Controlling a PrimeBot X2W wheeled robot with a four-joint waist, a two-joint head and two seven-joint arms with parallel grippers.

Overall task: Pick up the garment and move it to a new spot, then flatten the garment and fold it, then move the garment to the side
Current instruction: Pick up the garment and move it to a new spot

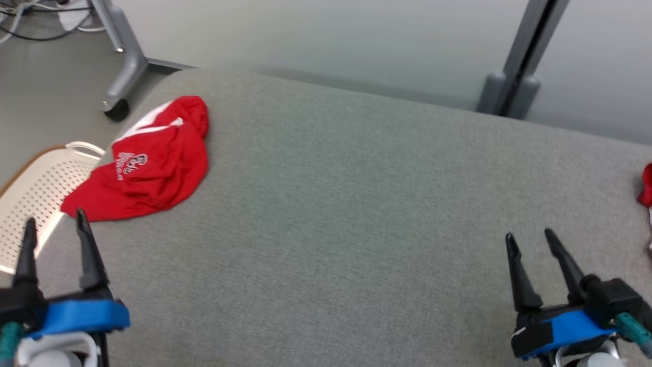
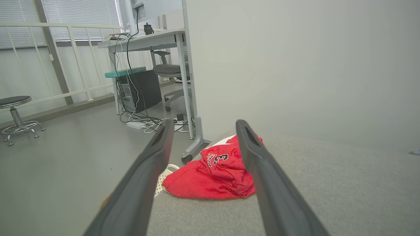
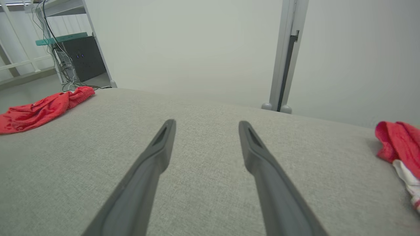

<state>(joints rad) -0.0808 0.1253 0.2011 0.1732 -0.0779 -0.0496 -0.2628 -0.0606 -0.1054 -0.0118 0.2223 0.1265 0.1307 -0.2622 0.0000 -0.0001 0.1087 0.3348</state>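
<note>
A crumpled red garment [image 1: 147, 163] with white trim and white lettering lies at the far left of the grey padded table [image 1: 356, 204]. It also shows in the left wrist view as the garment [image 2: 213, 177] and at the left edge of the right wrist view as the garment [image 3: 39, 108]. My left gripper [image 1: 55, 224] hovers open just in front of it, fingers empty. At the lower right my right gripper [image 1: 530, 237] is open and empty, over bare table. Its fingers [image 3: 157, 154] frame plain grey fabric.
A second red and white cloth [image 1: 647, 186] lies at the table's right edge, also seen as the cloth [image 3: 398, 144]. A perforated white basket [image 1: 35, 199] stands off the table's left side. A wheeled desk leg [image 1: 122, 66] and a grey post [image 1: 519, 66] stand behind.
</note>
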